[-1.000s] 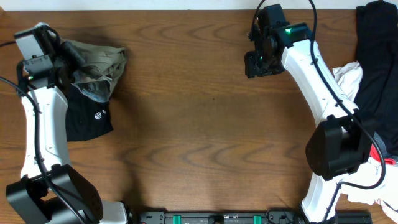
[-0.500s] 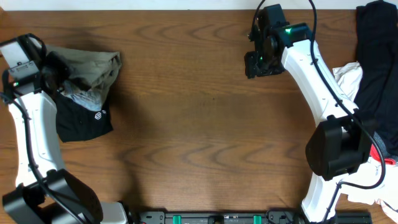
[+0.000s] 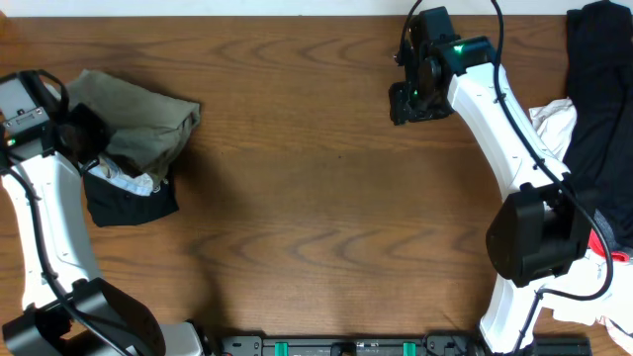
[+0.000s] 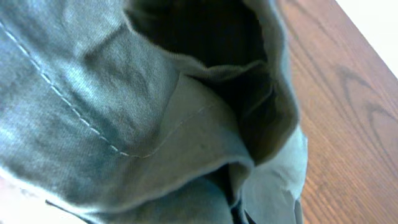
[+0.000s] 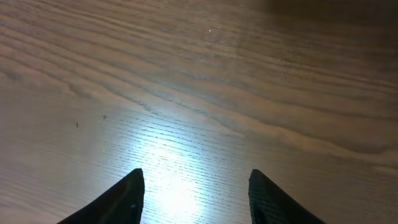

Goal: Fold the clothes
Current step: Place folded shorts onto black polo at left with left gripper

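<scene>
The khaki shorts (image 3: 138, 117) lie bunched at the far left of the table (image 3: 316, 208), draped over a black garment (image 3: 134, 206) whose lower edge sticks out towards the near side, with a scrap of white cloth (image 3: 136, 182) showing between the two. The left gripper (image 3: 87, 138) sits at the left edge of the shorts, touching them and partly buried in the fabric. Its wrist view is filled with folded khaki cloth and a line of stitching (image 4: 87, 121), with a strip of wood at the right, so it is not possible to tell whether the jaws are pinched on the shorts or parted. The right gripper (image 3: 407, 104) hangs over bare wood at the far side, right of centre and well apart from the shorts; its fingers (image 5: 121, 199) stand spread with nothing between them. At the far right edge lies a second heap: a black piece (image 3: 598, 99), a white piece (image 3: 554, 124) just beside it, and a bit of red (image 3: 601, 242) nearer the front, behind the right arm.
</scene>
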Robot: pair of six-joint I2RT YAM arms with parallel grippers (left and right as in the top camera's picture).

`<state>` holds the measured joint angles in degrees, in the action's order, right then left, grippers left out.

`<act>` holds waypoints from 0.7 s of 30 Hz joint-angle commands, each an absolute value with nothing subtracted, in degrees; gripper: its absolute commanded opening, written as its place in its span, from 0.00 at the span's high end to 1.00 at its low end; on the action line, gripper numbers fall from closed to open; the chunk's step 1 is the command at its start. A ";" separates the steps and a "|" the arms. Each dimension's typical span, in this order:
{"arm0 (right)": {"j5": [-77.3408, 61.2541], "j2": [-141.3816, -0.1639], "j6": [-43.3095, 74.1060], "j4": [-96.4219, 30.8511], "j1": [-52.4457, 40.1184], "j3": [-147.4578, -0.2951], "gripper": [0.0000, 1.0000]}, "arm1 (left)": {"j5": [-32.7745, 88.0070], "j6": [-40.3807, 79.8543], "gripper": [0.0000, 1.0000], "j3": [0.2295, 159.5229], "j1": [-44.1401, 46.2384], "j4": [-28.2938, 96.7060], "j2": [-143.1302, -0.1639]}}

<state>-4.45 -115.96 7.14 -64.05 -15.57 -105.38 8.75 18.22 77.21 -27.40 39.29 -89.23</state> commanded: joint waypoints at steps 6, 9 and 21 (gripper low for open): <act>-4.54 -113.78 6.59 -64.77 -15.40 -106.06 0.48 | 8.27 18.33 0.85 77.58 -29.26 39.70 -87.55; -4.54 -113.78 6.59 -64.97 -15.40 -106.08 0.48 | 8.27 18.33 0.66 77.58 -29.26 39.86 -87.55; -4.49 -113.78 6.57 -64.84 -15.16 -106.06 0.48 | 8.29 18.33 0.53 77.60 -29.26 39.81 -87.42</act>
